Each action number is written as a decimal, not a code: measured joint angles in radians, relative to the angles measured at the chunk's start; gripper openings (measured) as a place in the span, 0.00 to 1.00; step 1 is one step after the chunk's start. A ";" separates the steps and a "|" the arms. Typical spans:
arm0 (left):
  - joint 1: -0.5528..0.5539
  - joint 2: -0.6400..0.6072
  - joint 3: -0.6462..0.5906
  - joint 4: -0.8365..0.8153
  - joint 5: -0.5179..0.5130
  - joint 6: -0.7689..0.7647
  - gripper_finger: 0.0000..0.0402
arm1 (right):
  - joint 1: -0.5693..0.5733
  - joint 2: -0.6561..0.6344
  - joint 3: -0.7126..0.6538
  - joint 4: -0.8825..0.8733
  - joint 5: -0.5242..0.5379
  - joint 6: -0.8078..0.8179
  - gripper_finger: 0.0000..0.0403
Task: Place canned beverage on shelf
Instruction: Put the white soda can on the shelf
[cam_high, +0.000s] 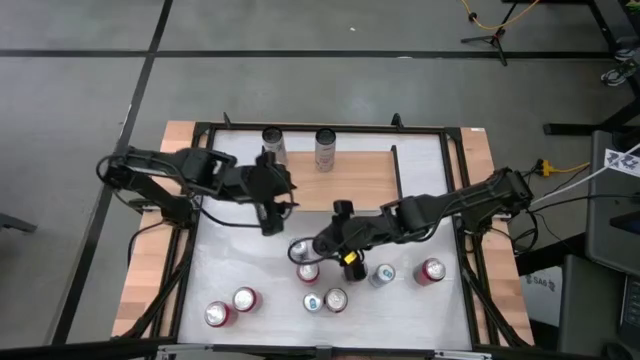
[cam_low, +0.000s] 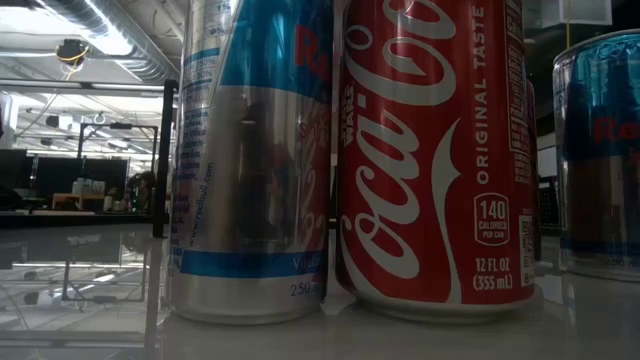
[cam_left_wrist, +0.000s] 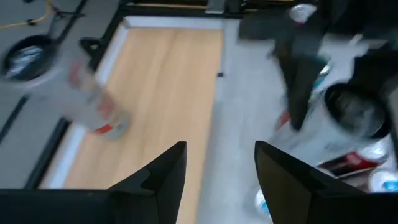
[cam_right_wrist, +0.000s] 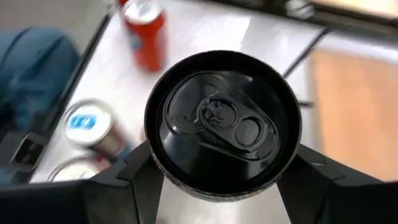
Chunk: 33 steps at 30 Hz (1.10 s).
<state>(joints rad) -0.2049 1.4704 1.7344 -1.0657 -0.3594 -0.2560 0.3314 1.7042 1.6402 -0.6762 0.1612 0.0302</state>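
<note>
From the high view, the black-topped can (cam_high: 303, 248) is seen clamped in the right gripper (cam_high: 306, 249) over the worktop (cam_high: 230, 262), near the shelf (cam_high: 355, 180), where two cans (cam_high: 274, 144) are already set.

In the left wrist view, the left gripper (cam_left_wrist: 219, 171) is shown with jaws released, holding nothing, probably waiting.

In the right wrist view, the black-topped can is gripped by its sides, so it is kept upright.

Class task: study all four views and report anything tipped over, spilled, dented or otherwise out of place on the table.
Nothing stands out. Two cans stand upright on the shelf, and the other cans stand upright on the table with no spill. The right gripper holds a black-topped can; the left gripper is open and empty.
</note>
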 joint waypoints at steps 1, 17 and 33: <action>0.000 -0.015 0.000 -0.024 -0.010 -0.003 0.45 | 0.000 0.000 0.018 -0.007 0.026 0.000 0.60; -0.001 -0.094 -0.034 -0.242 -0.079 -0.156 0.45 | -0.204 -0.001 0.101 -0.026 0.161 0.184 0.60; -0.001 -0.086 -0.183 -0.103 -0.093 -0.153 0.45 | -0.341 0.036 0.104 -0.059 0.030 0.278 0.60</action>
<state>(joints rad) -0.2058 1.3846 1.5516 -1.1685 -0.4526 -0.4091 -0.0097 1.7407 1.7439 -0.7350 0.1913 0.3084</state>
